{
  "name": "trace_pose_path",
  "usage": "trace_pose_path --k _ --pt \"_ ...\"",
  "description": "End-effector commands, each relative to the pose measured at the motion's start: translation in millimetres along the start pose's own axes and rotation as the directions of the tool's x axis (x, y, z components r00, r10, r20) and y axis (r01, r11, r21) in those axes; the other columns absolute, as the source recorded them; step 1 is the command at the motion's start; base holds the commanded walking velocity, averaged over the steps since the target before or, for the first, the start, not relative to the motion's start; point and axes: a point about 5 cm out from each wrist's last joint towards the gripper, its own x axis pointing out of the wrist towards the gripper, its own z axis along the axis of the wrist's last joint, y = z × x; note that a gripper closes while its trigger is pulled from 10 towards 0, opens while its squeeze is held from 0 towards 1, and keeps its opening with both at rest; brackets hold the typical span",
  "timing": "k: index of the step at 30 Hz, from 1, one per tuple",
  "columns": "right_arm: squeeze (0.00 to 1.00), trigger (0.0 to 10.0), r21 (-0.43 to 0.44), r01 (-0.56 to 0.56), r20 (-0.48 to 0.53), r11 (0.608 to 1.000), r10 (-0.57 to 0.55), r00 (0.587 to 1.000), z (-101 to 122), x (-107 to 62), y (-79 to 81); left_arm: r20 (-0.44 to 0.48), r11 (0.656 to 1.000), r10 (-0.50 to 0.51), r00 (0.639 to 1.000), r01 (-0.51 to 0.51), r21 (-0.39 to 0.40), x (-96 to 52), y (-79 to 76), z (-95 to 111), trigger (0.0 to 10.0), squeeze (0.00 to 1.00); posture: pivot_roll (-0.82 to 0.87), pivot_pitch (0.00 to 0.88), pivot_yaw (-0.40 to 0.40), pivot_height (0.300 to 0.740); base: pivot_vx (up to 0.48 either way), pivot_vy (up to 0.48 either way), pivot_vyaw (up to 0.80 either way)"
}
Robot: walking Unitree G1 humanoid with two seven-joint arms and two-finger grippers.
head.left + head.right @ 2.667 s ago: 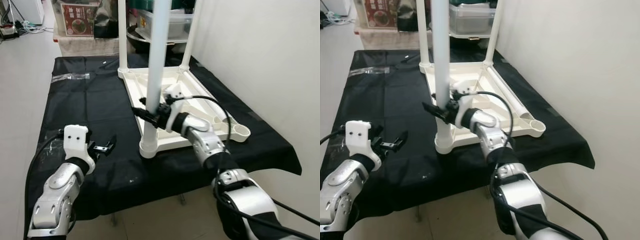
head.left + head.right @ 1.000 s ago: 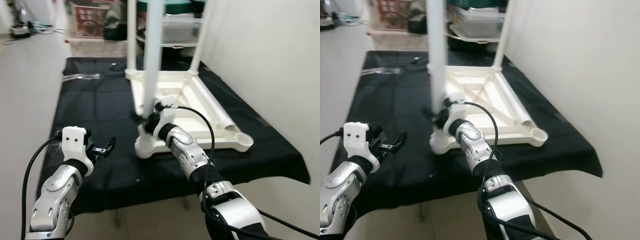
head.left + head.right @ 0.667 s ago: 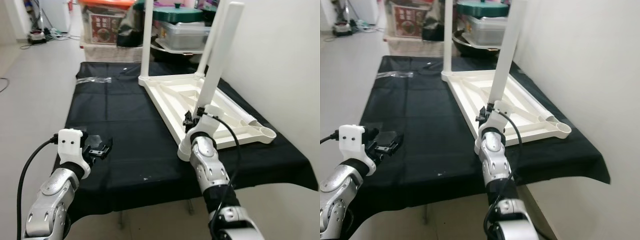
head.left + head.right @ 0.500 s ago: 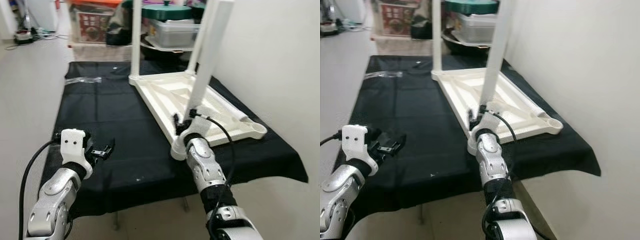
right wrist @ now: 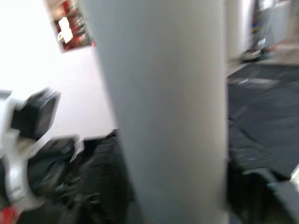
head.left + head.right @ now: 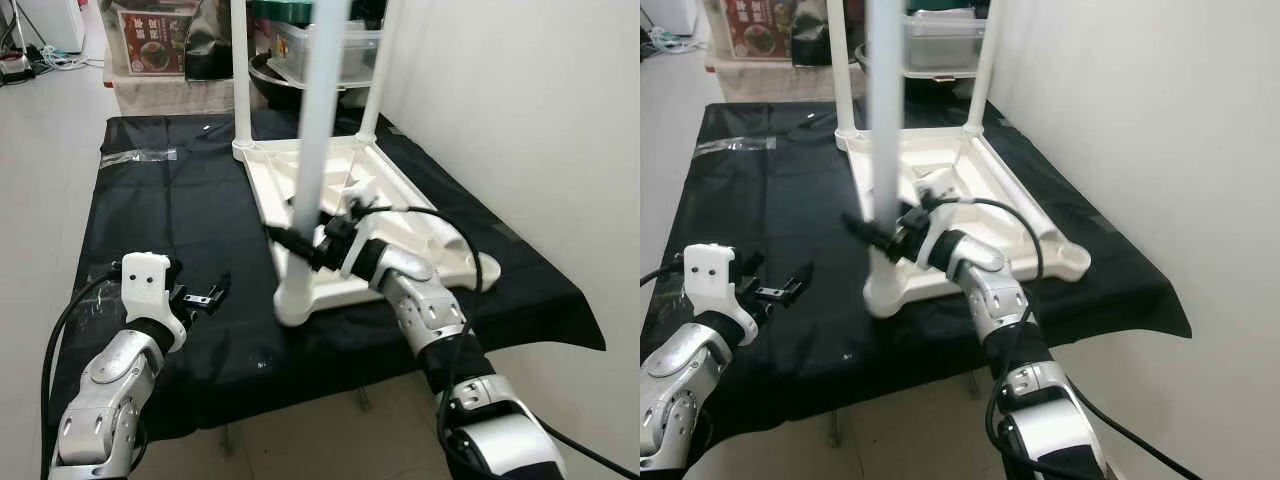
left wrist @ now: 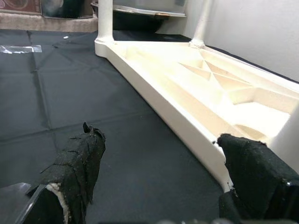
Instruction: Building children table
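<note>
An upturned white plastic children's tabletop (image 6: pixel 330 185) lies on the black-cloth-covered table (image 6: pixel 190 215), with two white legs standing at its far corners and a near white tubular leg (image 6: pixel 312 160) upright in the near-left corner socket. The right tool (image 6: pixel 300 243) has its black fingers pinching this near leg low down, just above the socket. The left tool (image 6: pixel 205 297) hovers over the cloth to the left of the tabletop, its fingers spread and holding nothing.

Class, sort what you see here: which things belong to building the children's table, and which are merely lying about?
Belongs to the job:
upturned white tabletop
near leg, held by right gripper
two far legs

Lying about:
storage boxes
clear tape
black cloth
</note>
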Motion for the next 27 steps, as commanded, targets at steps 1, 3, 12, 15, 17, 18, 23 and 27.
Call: trace_pose_path --k 1,3,12,15,17,18,23,27 --pt "0.0 0.0 0.019 -0.064 -0.043 0.998 0.065 0.997 -16.5 14.5 20.6 -0.012 1.0 0.002 1.0 -0.002 -0.004 -0.9 0.4 -3.5 10.0 0.0 0.18 0.0 -0.148 0.74 0.0 0.0 0.0" --pt "0.0 0.0 0.027 -0.041 -0.032 0.999 0.042 0.999 -18.3 18.6 21.6 -0.011 1.0 0.005 1.0 -0.005 -0.004 -1.3 0.5 -3.6 10.0 0.0 0.18 0.0 -0.148 0.74 0.0 0.0 0.0" --pt "0.0 0.0 -0.007 0.835 -0.251 0.55 -0.809 0.531 -51.9 -27.2 -42.2 -0.008 1.0 -0.001 1.0 0.001 -0.009 -1.5 -1.2 -3.5 10.0 0.0 0.15 0.0 -0.138 0.74 0.0 0.0 0.0" --pt "0.0 0.0 -0.048 0.928 -0.297 0.37 -0.892 0.34 -59.2 -51.4 -52.0 -0.008 1.0 -0.002 1.0 0.002 -0.009 -1.6 -2.0 -3.5 10.0 0.0 0.15 0.0 -0.138 0.74 0.0 0.0 0.0" --pt "0.0 0.0 -0.117 0.964 -0.281 0.24 -0.939 0.2 -62.0 -75.0 -55.5 -0.007 1.0 -0.004 1.0 0.004 -0.01 -1.9 -3.1 -3.6 10.0 0.0 0.14 0.0 -0.136 0.74 0.0 0.0 0.0" --pt "0.0 0.0 -0.117 0.964 -0.281 0.24 -0.939 0.2 -62.0 -75.0 -55.5 -0.007 1.0 -0.004 1.0 0.004 -0.01 -1.9 -3.1 -3.6 10.0 0.0 0.14 0.0 -0.136 0.74 0.0 0.0 0.0" --pt "0.0 1.8 -0.184 0.962 -0.236 0.201 -0.959 0.156 -59.6 -87.1 -50.6 -0.007 1.0 -0.007 1.0 0.007 -0.012 -2.0 -5.2 -4.0 10.0 0.0 0.13 0.0 -0.129 0.74 0.0 0.0 0.0" --pt "0.18 10.0 -0.16 0.919 -0.248 0.361 -0.916 0.317 -57.6 -67.2 -44.4 -0.008 1.0 -0.01 1.0 0.01 -0.013 -1.1 -5.6 -3.8 10.0 0.0 0.13 0.0 -0.132 0.74 0.0 0.0 0.0"
